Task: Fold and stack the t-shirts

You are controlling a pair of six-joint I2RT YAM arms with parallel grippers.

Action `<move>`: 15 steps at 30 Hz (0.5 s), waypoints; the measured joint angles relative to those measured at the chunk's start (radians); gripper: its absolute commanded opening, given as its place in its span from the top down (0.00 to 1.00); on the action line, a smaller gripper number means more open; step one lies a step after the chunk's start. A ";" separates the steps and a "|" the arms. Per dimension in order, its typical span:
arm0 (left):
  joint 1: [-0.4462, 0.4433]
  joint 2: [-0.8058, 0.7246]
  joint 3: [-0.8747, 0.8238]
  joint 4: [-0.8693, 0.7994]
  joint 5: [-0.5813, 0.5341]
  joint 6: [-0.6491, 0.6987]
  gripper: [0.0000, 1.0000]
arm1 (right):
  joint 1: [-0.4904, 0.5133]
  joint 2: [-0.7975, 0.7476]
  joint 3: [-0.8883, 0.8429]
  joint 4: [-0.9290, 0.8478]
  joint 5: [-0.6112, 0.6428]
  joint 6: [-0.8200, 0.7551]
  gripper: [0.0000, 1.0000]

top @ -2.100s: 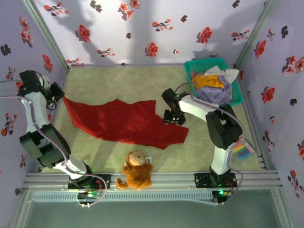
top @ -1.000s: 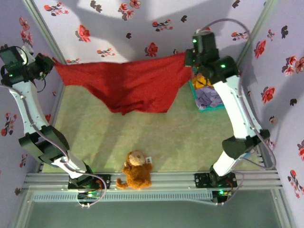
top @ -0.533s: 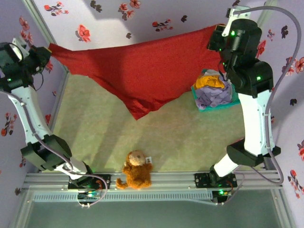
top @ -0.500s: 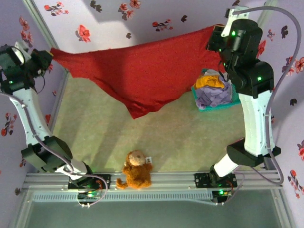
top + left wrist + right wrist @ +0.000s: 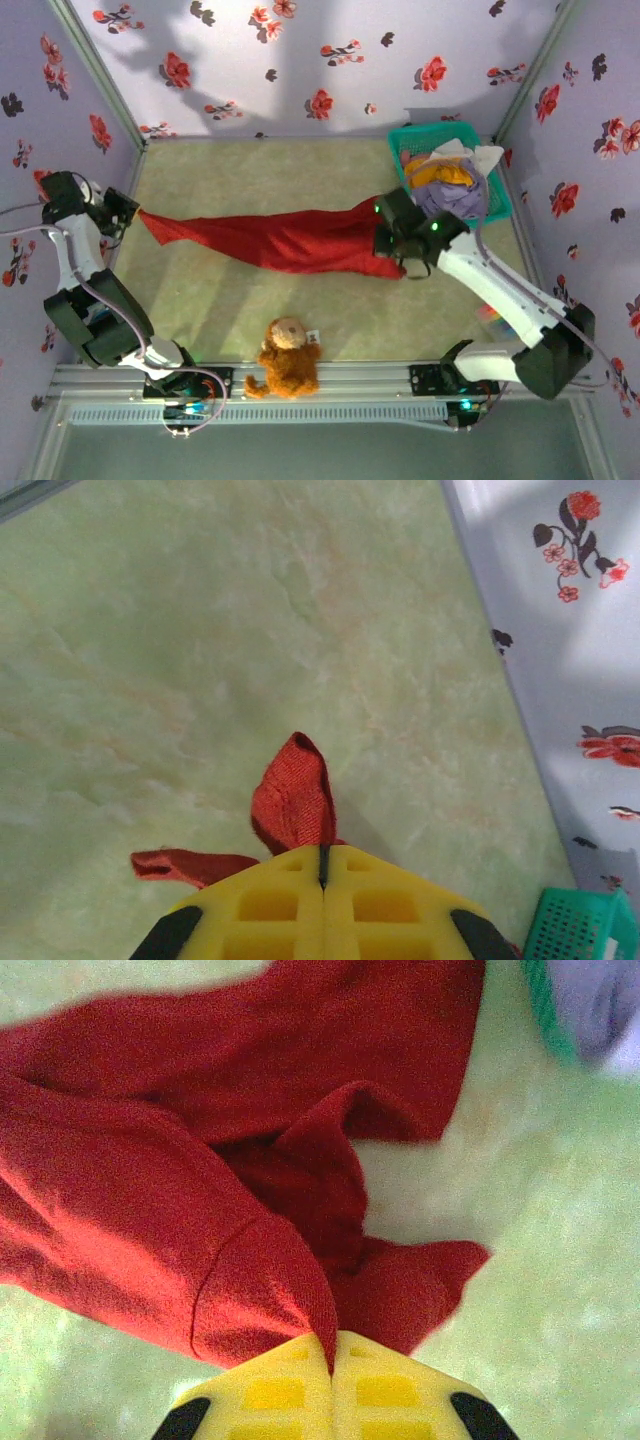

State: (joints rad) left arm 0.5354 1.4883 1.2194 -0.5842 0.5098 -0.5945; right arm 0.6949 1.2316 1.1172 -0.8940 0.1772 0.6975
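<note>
Red t-shirt (image 5: 285,245) hangs in a long rumpled band above the table, left of the teal basket (image 5: 432,129). The right gripper (image 5: 333,1345) pinches the end beside the basket, and the left gripper (image 5: 322,852) is clamped on the far end. It looks light and floppy, best gripped at the corners and hems or it sags.

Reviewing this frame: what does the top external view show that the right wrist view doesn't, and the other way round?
Top external view: the left tool pinching one end of the red t-shirt, the cloth stretched above the table to the right tool, the teddy by the near edge, and the mustard shirt in the basket. Right wrist view: close detail of the shut tool clamping a hemmed fold, bunched folds beyond it. Shared: the red t-shirt, green table, a teal basket corner with lavender cloth.
</note>
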 measured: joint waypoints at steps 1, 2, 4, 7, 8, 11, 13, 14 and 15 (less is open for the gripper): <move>0.000 0.000 -0.003 0.001 -0.006 0.005 0.91 | 0.018 -0.030 -0.039 0.004 -0.007 0.042 1.00; 0.000 0.000 -0.010 0.001 -0.013 0.011 0.75 | 0.025 -0.056 -0.070 0.012 -0.015 0.082 1.00; 0.000 0.003 -0.027 0.005 -0.025 0.018 0.56 | 0.033 -0.081 -0.121 0.035 -0.037 0.157 1.00; 0.002 0.006 -0.065 0.016 -0.035 0.022 0.41 | 0.048 -0.057 -0.187 0.081 -0.080 0.239 1.00; 0.001 0.006 -0.076 0.016 -0.039 0.024 0.39 | 0.052 -0.037 -0.204 0.090 -0.098 0.258 1.00; -0.013 0.006 -0.082 0.007 -0.053 0.035 0.38 | 0.059 0.019 -0.230 0.109 -0.145 0.283 1.00; -0.038 0.004 -0.069 -0.012 -0.067 0.055 0.38 | 0.061 0.037 -0.231 0.125 -0.163 0.284 1.00; -0.058 0.004 -0.059 -0.023 -0.072 0.061 0.38 | 0.061 0.039 -0.230 0.136 -0.166 0.281 1.00; -0.085 0.003 -0.043 -0.034 -0.075 0.069 0.38 | 0.061 0.042 -0.220 0.139 -0.166 0.270 1.00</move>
State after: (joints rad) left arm 0.4507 1.4918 1.1759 -0.6178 0.4347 -0.5251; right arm 0.7555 1.2736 0.8970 -0.7547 0.0113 0.9672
